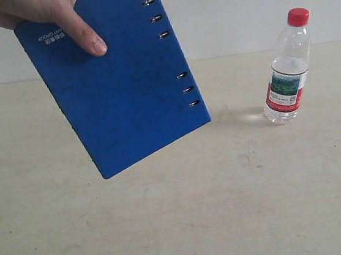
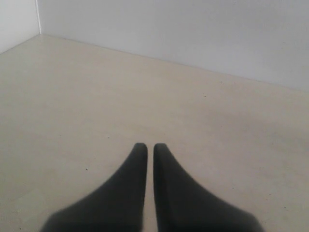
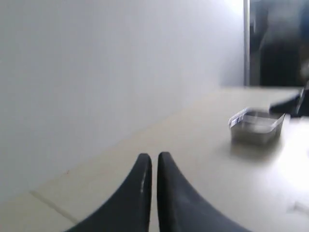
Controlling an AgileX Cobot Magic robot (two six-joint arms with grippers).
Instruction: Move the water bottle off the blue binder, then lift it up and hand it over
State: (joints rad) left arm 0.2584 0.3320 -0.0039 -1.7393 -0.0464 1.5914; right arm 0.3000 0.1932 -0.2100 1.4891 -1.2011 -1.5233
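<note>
The water bottle (image 1: 287, 71) stands upright on the pale counter (image 1: 181, 224), at about 3 o'clock from the middle of the exterior view. Its red cap (image 1: 298, 16) is on top. Its label (image 1: 286, 90), a green landscape above a red band, wraps the lower half. Nothing touches the bottle. It stands apart from the blue binder (image 1: 119, 84), which is at its 9 o'clock.

A person's hand (image 1: 40, 10) comes in from 11 o'clock and holds the binder by its upper corner, with the thumb (image 1: 83, 33) pressed on the cover. The binder is tilted, with its flat face toward the camera. Small metal rings (image 1: 182, 76) run down the edge nearest the bottle, and a small white logo (image 1: 49, 36) sits by the thumb. The lowest corner points to about 7 o'clock. That corner does not touch the counter.

Neither robot arm shows in the exterior view. In the left wrist view the left claw (image 2: 145, 147) is clenched, with its dark tips almost meeting and nothing between them, above bare counter near a white wall (image 2: 193, 34). In the right wrist view the right claw (image 3: 154, 157) is likewise clenched on nothing. A small clear container (image 3: 256, 126) rests on the counter well beyond it, and the dark shapes behind that are too blurred to name.
</note>
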